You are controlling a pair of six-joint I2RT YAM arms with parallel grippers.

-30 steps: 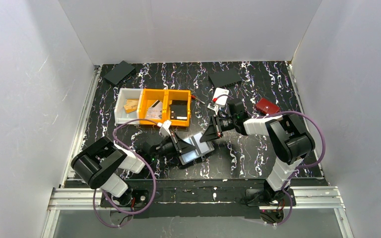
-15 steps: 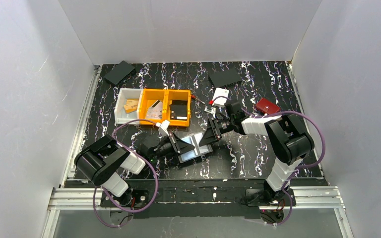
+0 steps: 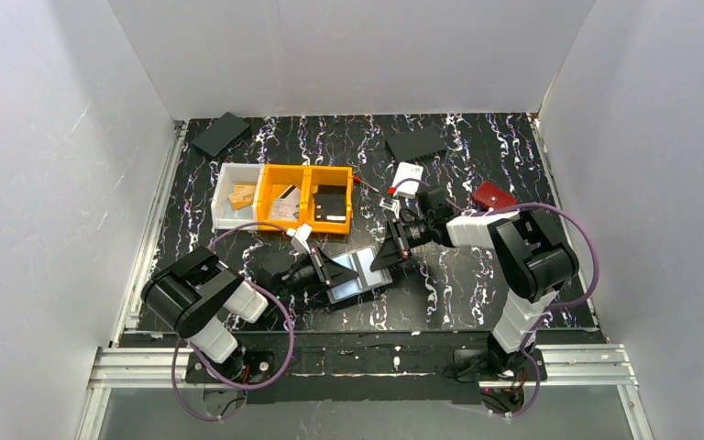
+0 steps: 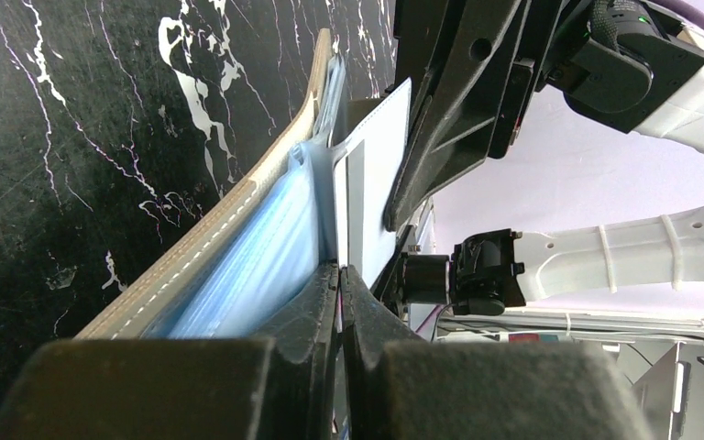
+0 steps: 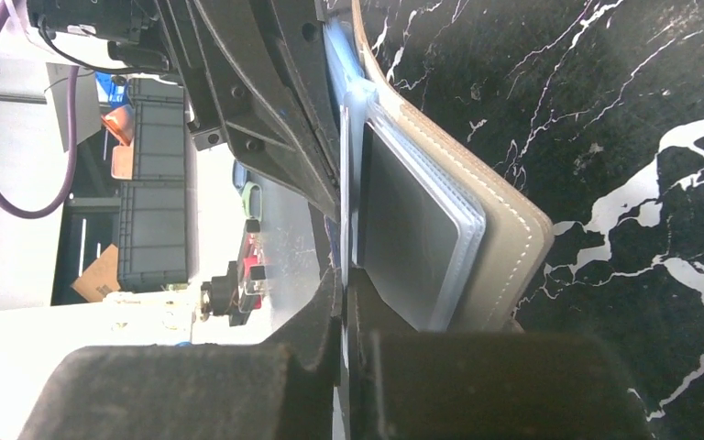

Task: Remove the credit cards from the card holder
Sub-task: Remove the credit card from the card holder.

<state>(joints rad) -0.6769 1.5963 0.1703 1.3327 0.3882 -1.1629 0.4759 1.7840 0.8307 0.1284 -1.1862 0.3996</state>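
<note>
Left gripper has its black fingers squeezed together on one end of a thin pale blue-white plastic sheet with a grey band on it. Honestly can't tell if that's a card or just a sleeve leaf. Right gripper is pinched tight on what looks like the same sheet from the opposite end, with the two sets of fingertips almost meeting. That sheet comes off the inside of the small grey-taupe folding card holder, which is held open above the black marbled table, with blue pockets on one half and a grey pocket on the other. The holder is just in front of the orange plastic two-compartment bin, a bit to its right. Left gripper is straight in front of that bin, and right gripper is off its front-right corner.
</note>
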